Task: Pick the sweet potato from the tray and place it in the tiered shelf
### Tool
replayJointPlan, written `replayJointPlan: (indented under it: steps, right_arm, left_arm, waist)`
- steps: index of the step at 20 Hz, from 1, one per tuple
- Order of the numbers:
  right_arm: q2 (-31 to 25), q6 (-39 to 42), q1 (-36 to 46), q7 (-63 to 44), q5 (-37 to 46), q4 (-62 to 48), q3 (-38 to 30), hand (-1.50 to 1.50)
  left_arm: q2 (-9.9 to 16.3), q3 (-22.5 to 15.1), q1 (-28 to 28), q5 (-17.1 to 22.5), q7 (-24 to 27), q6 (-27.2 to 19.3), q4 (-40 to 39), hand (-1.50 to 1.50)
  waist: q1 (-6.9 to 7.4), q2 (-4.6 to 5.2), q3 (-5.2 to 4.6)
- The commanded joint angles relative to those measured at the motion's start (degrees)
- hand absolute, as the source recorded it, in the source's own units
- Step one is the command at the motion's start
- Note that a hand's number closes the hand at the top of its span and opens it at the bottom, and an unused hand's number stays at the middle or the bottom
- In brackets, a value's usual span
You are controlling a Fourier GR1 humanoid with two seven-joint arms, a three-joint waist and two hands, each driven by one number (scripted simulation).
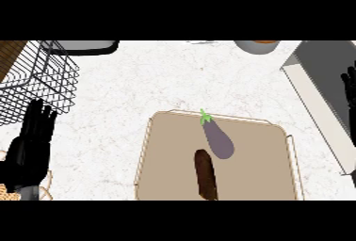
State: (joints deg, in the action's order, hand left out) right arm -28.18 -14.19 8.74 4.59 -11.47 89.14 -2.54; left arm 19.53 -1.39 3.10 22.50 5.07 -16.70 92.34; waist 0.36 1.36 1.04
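**Sweet potato waits on the tray**

On the tan tray (167,155) lies the brown sweet potato (204,174), just beside a purple eggplant (219,139) (green stem up). Left hand (29,141) rests with fingers straight. Right hand (348,87) barely shows; its fingers look straight too. Wire basket stands far left.

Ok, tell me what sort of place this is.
Probably a kitchen counter: a pale speckled worktop, a tan tray holding an eggplant and a sweet potato, and a black wire basket at the left.
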Motion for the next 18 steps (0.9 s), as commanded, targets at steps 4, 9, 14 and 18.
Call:
replayJointPlan:
  steps: [4, 9, 14, 18]
  right_arm:
    - [0.2, 3.0, 10.8, -8.1, 9.3, 6.6, 14.8, 1.5]
    - [9.5, -4.5, 13.2, -22.4, 14.5, 2.2, 20.6, -1.5]
    - [11.9, 2.6, 11.8, -20.4, 8.7, 11.4, 23.6, -1.5]
    - [5.2, 10.6, 16.3, -34.1, 7.3, 20.9, 25.6, -1.5]
  left_arm:
    - [5.5, -2.7, -9.2, -3.5, -7.1, 2.6, -2.3, 0.0]
    - [5.9, -5.2, -13.1, -2.1, -13.4, 5.4, -2.3, 0.0]
    - [3.7, -5.7, -14.2, -3.2, -14.2, 5.3, -4.7, 0.0]
    - [3.7, -4.6, -14.1, -3.6, -11.0, 7.0, -8.1, 0.0]
  waist:
    - [0.2, -1.11, -1.21]
    - [0.42, -1.09, -1.11]
    - [-0.41, -1.45, -1.05]
    - [-0.9, -1.61, -1.17]
